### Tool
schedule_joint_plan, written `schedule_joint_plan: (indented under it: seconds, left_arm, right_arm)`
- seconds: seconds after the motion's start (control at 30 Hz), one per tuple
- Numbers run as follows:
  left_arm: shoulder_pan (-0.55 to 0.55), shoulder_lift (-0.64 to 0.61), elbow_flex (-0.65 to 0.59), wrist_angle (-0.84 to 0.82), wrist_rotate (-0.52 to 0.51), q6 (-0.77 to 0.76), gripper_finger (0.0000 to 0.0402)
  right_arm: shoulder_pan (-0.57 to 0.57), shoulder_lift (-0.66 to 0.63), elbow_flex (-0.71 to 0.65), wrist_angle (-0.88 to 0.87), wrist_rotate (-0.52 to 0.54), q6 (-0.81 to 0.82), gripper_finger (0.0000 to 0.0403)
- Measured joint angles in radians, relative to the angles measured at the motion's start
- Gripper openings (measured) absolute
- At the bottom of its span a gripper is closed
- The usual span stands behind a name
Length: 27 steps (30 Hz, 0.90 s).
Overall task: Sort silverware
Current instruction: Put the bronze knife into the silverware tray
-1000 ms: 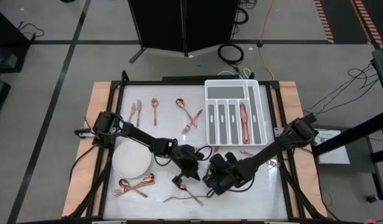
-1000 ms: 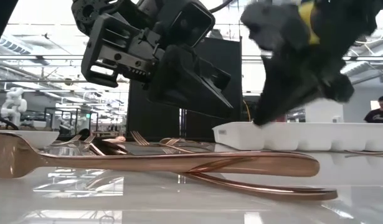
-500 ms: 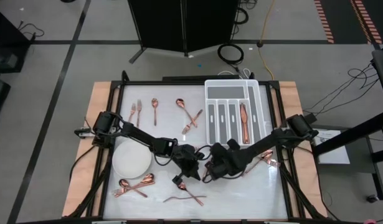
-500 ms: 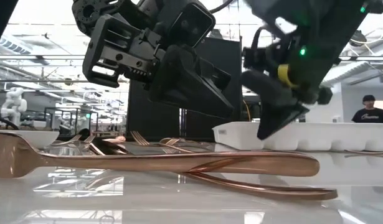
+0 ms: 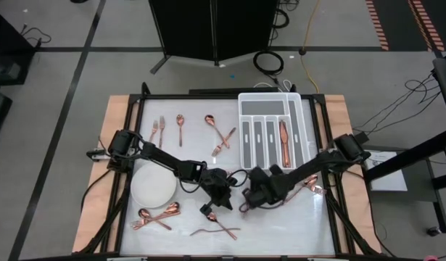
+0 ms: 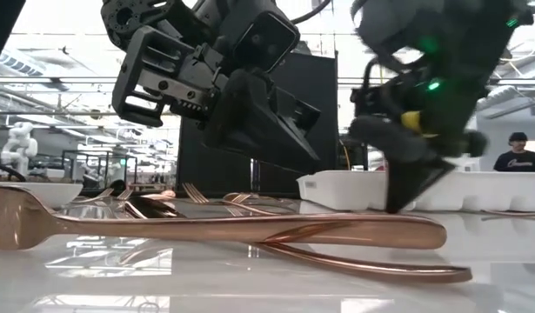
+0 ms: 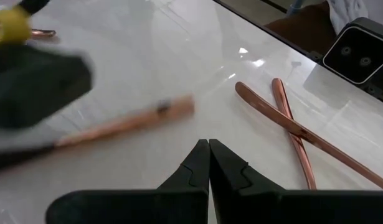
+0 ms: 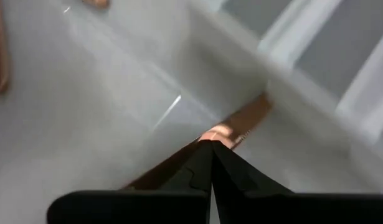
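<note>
While both arms meet low over the middle of the white marble tabletop (image 5: 281, 225), the right gripper (image 5: 246, 205) has its jaws pinched together on one slim copper-coloured utensil (image 8: 238, 124), which runs slantwise across the jaw tips, toward the white compartmented plastic tray (image 5: 272, 129); which kind of utensil it is cannot be told. Just beside it, the left gripper (image 5: 208, 210) has its jaws pressed shut with nothing between them. Ahead of the left jaws lie two crossed rose-gold utensils (image 7: 297, 134), their long axes slanting away from the tips. Partly under the left arm sits a round white plate (image 5: 154, 185), with a cluster of copper spoons (image 5: 156, 216) near it. One copper piece (image 5: 284, 138) already lies lengthwise in a tray slot.
</note>
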Motion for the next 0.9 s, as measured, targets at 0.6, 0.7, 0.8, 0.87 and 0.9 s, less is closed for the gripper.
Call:
schedule_joint_plan:
  seconds: [0.6,0.7,0.8,0.87,0.9]
  left_arm:
    - [-0.006,0.000,0.000,0.012,-0.004,0.000,0.0000]
    - [-0.006,0.000,0.000,0.012,-0.004,0.000,0.0000]
    - [-0.006,0.000,0.000,0.012,-0.004,0.000,0.0000]
    - [-0.006,0.000,0.000,0.012,-0.004,0.000,0.0000]
    - [-0.006,0.000,0.000,0.012,-0.004,0.000,0.0000]
  right_arm:
    - [0.188,-0.024,0.201,-0.426,0.024,0.276,0.0000]
    - [0.190,-0.024,0.249,-0.431,-0.133,0.179,0.0000]
    - [0.191,-0.024,0.256,-0.364,-0.272,0.111,0.0000]
    - [0.192,-0.024,0.257,-0.296,-0.310,0.090,0.0000]
    - [0.192,-0.024,0.257,-0.266,-0.317,0.081,0.0000]
